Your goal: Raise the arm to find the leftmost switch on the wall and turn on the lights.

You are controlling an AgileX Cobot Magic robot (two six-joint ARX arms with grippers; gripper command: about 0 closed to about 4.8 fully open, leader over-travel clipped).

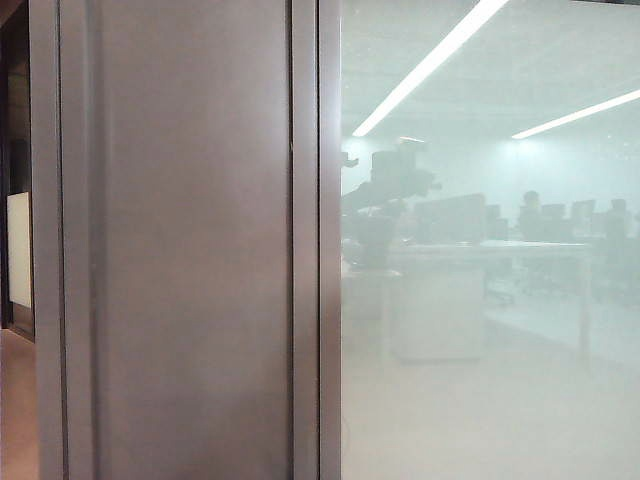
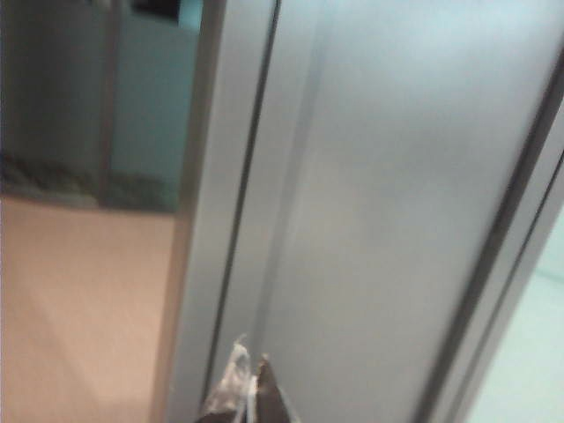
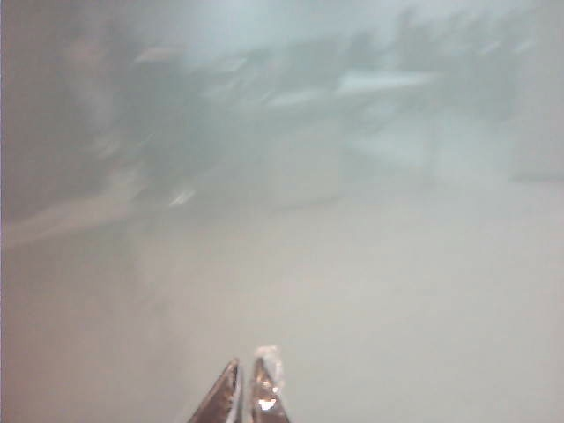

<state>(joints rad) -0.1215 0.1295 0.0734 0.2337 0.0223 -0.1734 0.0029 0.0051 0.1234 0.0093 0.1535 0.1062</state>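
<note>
Grey metal wall panel (image 1: 180,250) and frosted glass (image 1: 480,380), no switch visible. Still searching: left gripper (image 2: 248,381) and right gripper (image 3: 245,381) pinched closed, empty, need raising.

Dark arm (image 1: 385,185), glossy tapered tool tips (image 2: 248,388)

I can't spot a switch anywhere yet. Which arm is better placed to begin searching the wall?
Probably the left: its shut tool faces the grey metal panel, solid wall surface. The right tool, also shut, faces only frosted glass. No switch shows in any view.
</note>
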